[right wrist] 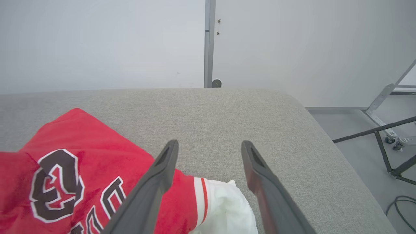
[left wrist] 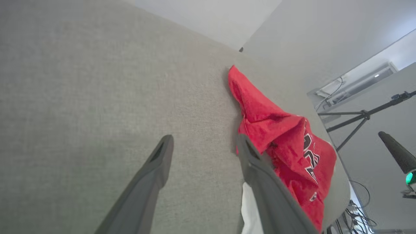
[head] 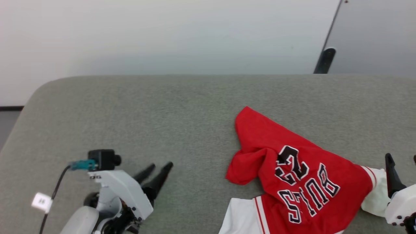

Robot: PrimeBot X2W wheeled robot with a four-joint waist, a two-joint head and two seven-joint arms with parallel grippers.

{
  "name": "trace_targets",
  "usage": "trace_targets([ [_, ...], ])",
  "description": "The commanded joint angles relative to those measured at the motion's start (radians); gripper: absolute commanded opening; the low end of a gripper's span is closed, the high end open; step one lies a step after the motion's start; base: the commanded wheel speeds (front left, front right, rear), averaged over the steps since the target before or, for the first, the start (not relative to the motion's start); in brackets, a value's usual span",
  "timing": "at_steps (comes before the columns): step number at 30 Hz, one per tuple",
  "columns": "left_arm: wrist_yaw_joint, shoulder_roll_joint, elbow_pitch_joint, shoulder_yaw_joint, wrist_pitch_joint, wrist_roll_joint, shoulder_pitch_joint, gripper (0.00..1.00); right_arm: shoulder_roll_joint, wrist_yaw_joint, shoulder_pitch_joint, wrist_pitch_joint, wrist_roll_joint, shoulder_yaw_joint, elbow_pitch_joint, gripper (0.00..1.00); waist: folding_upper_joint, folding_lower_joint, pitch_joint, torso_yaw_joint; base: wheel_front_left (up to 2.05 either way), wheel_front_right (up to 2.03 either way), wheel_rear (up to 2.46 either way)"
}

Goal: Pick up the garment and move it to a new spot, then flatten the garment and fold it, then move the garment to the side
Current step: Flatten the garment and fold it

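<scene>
The left end effector (head: 161, 165) and right end effector (right wrist: 209, 143) are both gaping, gripping nothing. The jersey (head: 292, 169) is lying crumpled at five o'clock on the worktop (head: 162, 113); pinching doubled layers could be locking creases in.

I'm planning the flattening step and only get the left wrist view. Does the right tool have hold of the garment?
Observer: No. The right tool is open. A white sleeve of the garment lies beneath it, ungripped.
Operator: Which way does the print face?
Observer: Up. In the head view the number 23 and the lettering read upside down and slanted.
</scene>
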Motion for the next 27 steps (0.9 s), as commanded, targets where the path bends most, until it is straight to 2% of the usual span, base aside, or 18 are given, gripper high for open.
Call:
trace_targets([
  [1,0.039,0.006,-0.028,-0.004,0.088,-0.046,0.006,1.00,0.012,-0.001,0.013,-0.020,-0.010,0.001,0.002,1.00,0.0000,-0.0001,-0.005,-0.029,0.00,0.00,0.00],
  [7,0.187,0.029,-0.097,-0.046,0.367,-0.135,-0.009,1.00,0.027,-0.001,-0.011,-0.041,-0.014,0.012,0.016,1.00,0.0000,-0.0001,0.008,-0.074,0.00,0.00,0.00],
  [12,0.292,0.042,-0.121,-0.080,0.529,-0.168,-0.032,1.00,0.036,-0.001,-0.029,-0.104,-0.002,0.033,0.008,1.00,0.0000,-0.0001,0.027,-0.116,0.00,0.00,0.00],
  [14,0.320,0.056,-0.121,-0.091,0.572,-0.167,-0.039,1.00,0.039,-0.001,-0.039,-0.142,0.006,0.053,0.005,1.00,0.0000,-0.0001,0.035,-0.135,0.00,0.00,0.00],
  [19,0.354,0.070,-0.116,-0.125,0.638,-0.152,-0.060,1.00,0.044,-0.001,-0.047,-0.215,0.016,0.098,0.014,1.00,0.0000,-0.0001,0.049,-0.178,0.00,0.00,0.00],
  [22,0.365,0.057,-0.115,-0.141,0.664,-0.159,-0.072,1.00,0.049,-0.001,-0.042,-0.237,0.024,0.109,0.028,1.00,0.0000,-0.0001,0.057,-0.198,0.00,0.00,0.00],
  [27,0.356,0.058,-0.101,-0.185,0.685,-0.122,-0.091,1.00,0.055,-0.001,-0.055,-0.261,0.033,0.117,0.049,1.00,0.0000,-0.0001,0.076,-0.228,0.00,0.00,0.00],
])
